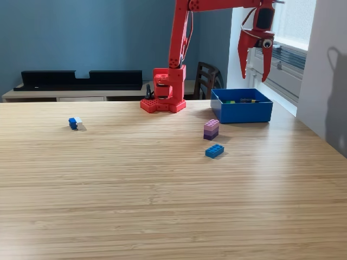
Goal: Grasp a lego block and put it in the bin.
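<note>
Blue lego block lies flat on the bench, near the bin.
Light, rigid, slick plastic: pinch its long flat sides. The jaws of the gripper hang spread and empty above the bin.

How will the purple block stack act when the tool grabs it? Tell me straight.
The purple block stack looks like rigid plastic, so probably stiff and light. It stands taller than the flat blue block beside it, so a sideways nudge may tip it. Its layers might separate under an off-centre squeeze. The tool hangs open above the bin.
</note>
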{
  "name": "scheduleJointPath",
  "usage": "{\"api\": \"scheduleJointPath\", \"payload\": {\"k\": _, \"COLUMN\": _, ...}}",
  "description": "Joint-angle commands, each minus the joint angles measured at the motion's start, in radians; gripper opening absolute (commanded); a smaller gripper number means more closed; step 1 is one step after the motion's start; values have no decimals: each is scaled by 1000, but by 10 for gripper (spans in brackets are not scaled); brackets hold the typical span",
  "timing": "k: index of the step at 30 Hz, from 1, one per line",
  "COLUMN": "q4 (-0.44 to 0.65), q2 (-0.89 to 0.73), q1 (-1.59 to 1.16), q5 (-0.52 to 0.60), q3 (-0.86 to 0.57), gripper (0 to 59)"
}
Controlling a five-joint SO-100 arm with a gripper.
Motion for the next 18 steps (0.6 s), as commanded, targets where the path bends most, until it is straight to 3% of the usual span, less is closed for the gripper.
{"api": "scheduleJointPath", "payload": {"k": 1, "q4": 20, "q2": 98, "q1": -11, "q5": -3, "q3": -11, "gripper": 287}}
{"api": "scheduleJointPath", "payload": {"k": 5, "q4": 20, "q2": 109, "q1": 9, "q5": -9, "q3": -12, "gripper": 205}}
{"api": "scheduleJointPath", "payload": {"k": 11, "q4": 18, "q2": 110, "q1": 172, "q5": 5, "q3": -66, "gripper": 20}}
{"api": "scheduleJointPath", "payload": {"k": 18, "q4": 18, "q2": 110, "q1": 488, "q5": -12, "q3": -143, "gripper": 1}}
